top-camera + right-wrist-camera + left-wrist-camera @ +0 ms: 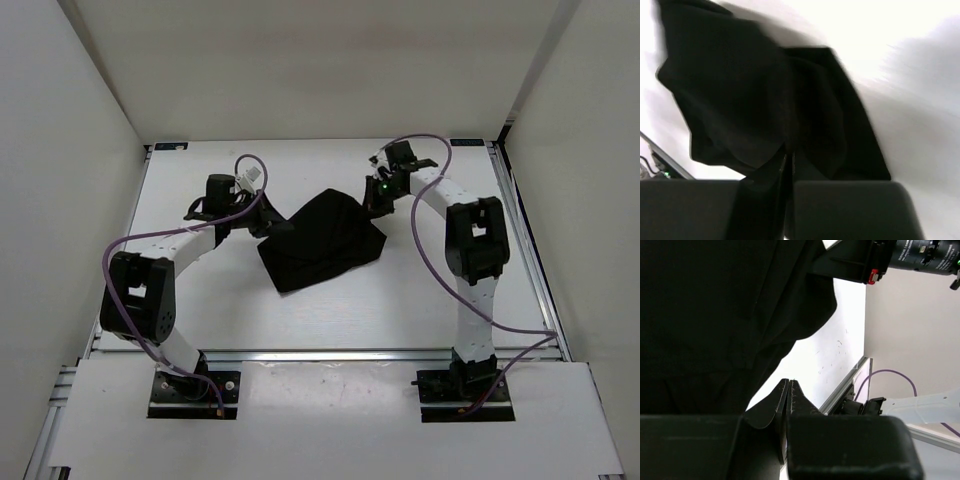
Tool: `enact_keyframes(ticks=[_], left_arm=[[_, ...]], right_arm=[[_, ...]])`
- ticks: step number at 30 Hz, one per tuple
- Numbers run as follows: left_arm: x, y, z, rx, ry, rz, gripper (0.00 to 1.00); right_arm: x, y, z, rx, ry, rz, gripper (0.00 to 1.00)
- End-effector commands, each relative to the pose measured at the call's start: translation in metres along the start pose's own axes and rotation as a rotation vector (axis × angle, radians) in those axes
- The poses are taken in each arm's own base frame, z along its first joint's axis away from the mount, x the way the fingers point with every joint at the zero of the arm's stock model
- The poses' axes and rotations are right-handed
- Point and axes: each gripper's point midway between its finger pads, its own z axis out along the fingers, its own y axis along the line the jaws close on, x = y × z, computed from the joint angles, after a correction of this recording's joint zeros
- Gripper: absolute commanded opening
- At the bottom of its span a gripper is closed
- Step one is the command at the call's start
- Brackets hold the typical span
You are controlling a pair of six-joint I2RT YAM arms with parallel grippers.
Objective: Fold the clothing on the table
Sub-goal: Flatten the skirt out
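Note:
The black clothing (325, 245) lies bunched in the middle of the white table (400, 310), with a peak rising toward the far side. My left gripper (268, 224) sits at its left edge. In the left wrist view the fingertips (788, 382) stand pressed together over bare table (830, 350), with the clothing (715, 315) just to their left and nothing seen between them. My right gripper (376, 203) is at the clothing's far right corner. In the right wrist view it (791, 155) is shut, and folds of the clothing (740, 100) gather at its tips.
Metal rails run along the table's right edge (525, 260) and near edge (330, 355). White walls (70, 130) close in the left, far and right sides. Purple cables (115, 250) loop from both arms. The right arm's wrist (925, 252) shows in the left wrist view.

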Motion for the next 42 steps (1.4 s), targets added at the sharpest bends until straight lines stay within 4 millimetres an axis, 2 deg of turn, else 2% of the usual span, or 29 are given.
enact_keyframes(ticks=[1, 2, 3, 5, 6, 8, 9, 11, 12, 16, 17, 18, 19, 20, 21, 22, 23, 24, 26, 28, 29, 30, 31, 33, 35, 36, 38, 39, 42], left_arm=[[-0.02, -0.015, -0.015, 0.022, -0.072, 0.062, 0.12], [-0.021, -0.014, -0.015, 0.017, -0.076, 0.064, 0.11], [-0.023, -0.012, -0.017, 0.009, -0.083, 0.065, 0.12], [-0.019, -0.003, -0.014, -0.014, -0.071, 0.051, 0.12], [-0.019, -0.005, -0.013, -0.013, -0.07, 0.059, 0.12], [-0.017, -0.002, -0.01, -0.013, -0.057, 0.051, 0.11], [-0.014, 0.003, -0.008, -0.022, -0.048, 0.04, 0.12], [-0.013, 0.002, -0.004, -0.028, -0.037, 0.052, 0.11], [-0.012, 0.004, -0.003, -0.032, -0.036, 0.053, 0.11], [-0.009, 0.011, -0.002, -0.041, -0.033, 0.043, 0.12], [-0.006, 0.013, -0.002, -0.044, -0.031, 0.035, 0.12], [-0.007, 0.017, -0.003, -0.051, -0.034, 0.031, 0.11], [-0.006, 0.018, -0.005, -0.051, -0.038, 0.028, 0.12], [-0.004, 0.022, -0.006, -0.057, -0.038, 0.021, 0.12], [-0.002, 0.024, -0.008, -0.059, -0.037, 0.017, 0.12], [-0.003, 0.025, -0.009, -0.06, -0.041, 0.016, 0.12], [-0.001, 0.029, -0.011, -0.071, -0.037, 0.009, 0.12], [-0.002, 0.03, -0.011, -0.072, -0.042, 0.003, 0.12], [-0.001, 0.029, -0.006, -0.074, -0.033, 0.002, 0.12], [0.002, 0.025, 0.002, -0.071, -0.015, 0.004, 0.12], [0.002, 0.023, 0.008, -0.071, -0.008, 0.009, 0.12], [0.0, 0.012, 0.015, -0.058, -0.005, 0.034, 0.13], [0.007, 0.012, 0.024, -0.061, 0.017, 0.026, 0.17], [0.01, -0.007, 0.043, -0.037, 0.041, 0.053, 0.21], [0.026, -0.027, 0.068, -0.002, 0.098, 0.082, 0.24], [0.028, -0.036, 0.074, 0.009, 0.107, 0.092, 0.26], [0.048, -0.047, 0.093, 0.011, 0.154, 0.134, 0.27], [0.048, -0.054, 0.096, 0.018, 0.157, 0.147, 0.28], [0.067, -0.054, 0.109, 0.01, 0.195, 0.159, 0.3]], right_arm=[[-0.027, 0.065, -0.027, -0.099, -0.051, -0.13, 0.0], [-0.041, 0.087, -0.042, -0.122, -0.107, -0.202, 0.0], [-0.057, 0.112, -0.068, -0.146, -0.19, -0.27, 0.0], [-0.077, 0.165, -0.129, -0.195, -0.374, -0.401, 0.0], [-0.085, 0.176, -0.142, -0.188, -0.448, -0.45, 0.0], [-0.083, 0.221, -0.208, -0.191, -0.651, -0.586, 0.0], [-0.088, 0.216, -0.212, -0.125, -0.723, -0.621, 0.0], [-0.065, 0.229, -0.235, -0.102, -0.836, -0.704, 0.0], [-0.063, 0.235, -0.25, -0.122, -0.89, -0.719, 0.0], [-0.004, 0.191, -0.19, -0.109, -0.62, -0.624, 0.0], [0.022, 0.165, -0.169, -0.052, -0.512, -0.572, 0.02], [0.044, 0.16, -0.162, -0.04, -0.455, -0.566, 0.11], [0.084, 0.142, -0.144, -0.014, -0.33, -0.54, 0.21], [0.121, 0.111, -0.128, 0.05, -0.206, -0.479, 0.25], [0.151, 0.103, -0.125, 0.061, -0.155, -0.458, 0.35], [0.171, 0.099, -0.135, 0.083, -0.131, -0.468, 0.4], [0.188, 0.084, -0.137, 0.142, -0.088, -0.427, 0.42], [0.191, 0.084, -0.148, 0.143, -0.107, -0.406, 0.46], [0.178, 0.078, -0.171, 0.184, -0.191, -0.361, 0.47], [0.149, 0.059, -0.192, 0.223, -0.309, -0.266, 0.5], [0.136, 0.057, -0.193, 0.206, -0.352, -0.245, 0.5], [0.118, 0.041, -0.195, 0.225, -0.39, -0.188, 0.5], [0.106, 0.021, -0.194, 0.249, -0.396, -0.12, 0.52], [0.084, -0.002, -0.189, 0.286, -0.419, -0.048, 0.52], [0.068, -0.024, -0.17, 0.337, -0.392, -0.012, 0.53], [0.056, -0.026, -0.17, 0.34, -0.399, -0.005, 0.53], [0.048, -0.033, -0.155, 0.358, -0.348, -0.004, 0.51], [0.044, -0.036, -0.144, 0.358, -0.31, -0.006, 0.51], [0.043, -0.038, -0.119, 0.363, -0.243, -0.04, 0.49]])
